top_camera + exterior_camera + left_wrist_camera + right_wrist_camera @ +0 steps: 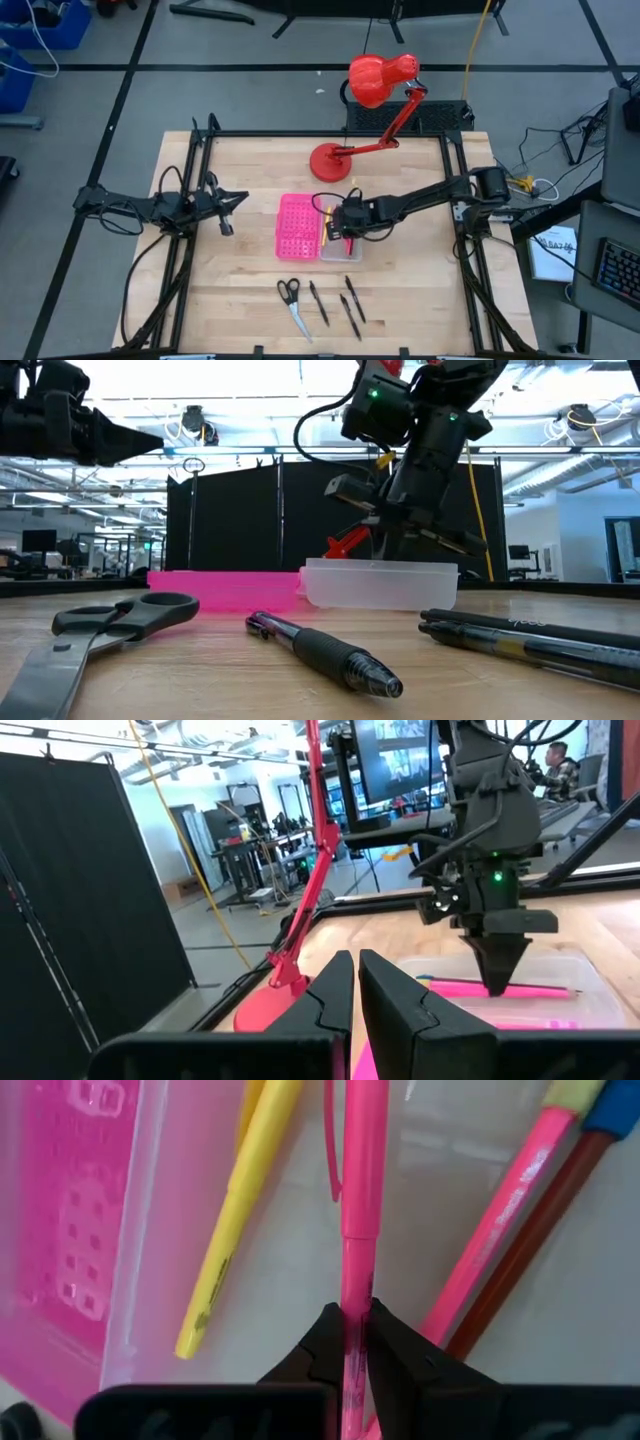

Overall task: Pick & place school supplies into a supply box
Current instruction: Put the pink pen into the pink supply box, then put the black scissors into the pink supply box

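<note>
The tabletop (240, 280) carried the supply box (318, 228) at centre frame. My right claw (347, 232) sat over its clear tray, clamped on a pink pen (358, 1230). Scissors (291, 300) and black pens (338, 300) lay lower centre. My left claw (226, 212), fingers nearly together, waited centre-left.
</note>
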